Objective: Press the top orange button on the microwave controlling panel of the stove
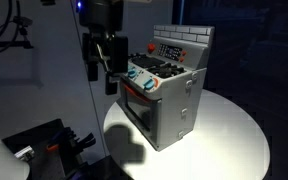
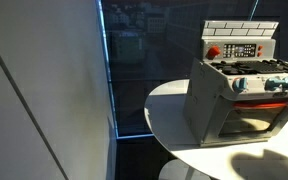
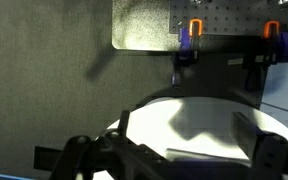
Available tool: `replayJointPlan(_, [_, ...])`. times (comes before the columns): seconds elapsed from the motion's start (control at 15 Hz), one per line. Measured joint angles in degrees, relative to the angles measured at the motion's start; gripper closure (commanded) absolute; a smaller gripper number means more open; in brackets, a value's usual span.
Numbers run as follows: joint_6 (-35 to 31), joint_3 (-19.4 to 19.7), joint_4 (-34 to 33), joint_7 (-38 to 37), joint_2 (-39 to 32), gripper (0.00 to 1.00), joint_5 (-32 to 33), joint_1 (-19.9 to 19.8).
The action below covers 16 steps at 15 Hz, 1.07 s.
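A grey toy stove (image 1: pixel 169 95) stands on a round white table (image 1: pixel 229 150); both exterior views show it (image 2: pixel 239 100). Its upright back panel carries a round red-orange button (image 1: pixel 151 46) left of a dark keypad (image 1: pixel 170 50). The button (image 2: pixel 213 52) and keypad (image 2: pixel 242 50) also show in an exterior view. My gripper (image 1: pixel 109 78) hangs in the air to the left of the stove, about level with its top, apart from it. In the wrist view the gripper (image 3: pixel 184 135) is open and empty over the white table (image 3: pixel 184 115). I cannot see the button in the wrist view.
Blue knobs (image 2: pixel 239 85) sit on the stove's front. Dark gear (image 1: pixel 44 145) lies low beside the table. A grey wall (image 2: pixel 44 90) and dark glass (image 2: pixel 144 70) stand near the table. A metal pegboard with orange clamps (image 3: pixel 192 28) shows beyond the table.
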State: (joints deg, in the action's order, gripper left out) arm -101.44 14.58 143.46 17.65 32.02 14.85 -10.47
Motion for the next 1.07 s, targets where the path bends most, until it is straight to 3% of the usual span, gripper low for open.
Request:
replayJointPlan(0.6, [-7.17,-1.87,-5.5,-4.74,-4.86,0.0,-4.52,1.79])
replayJointPlan(1.07, [-18.21,-4.11,-7.1,-11.82,-10.31,0.0,-5.3,2.06])
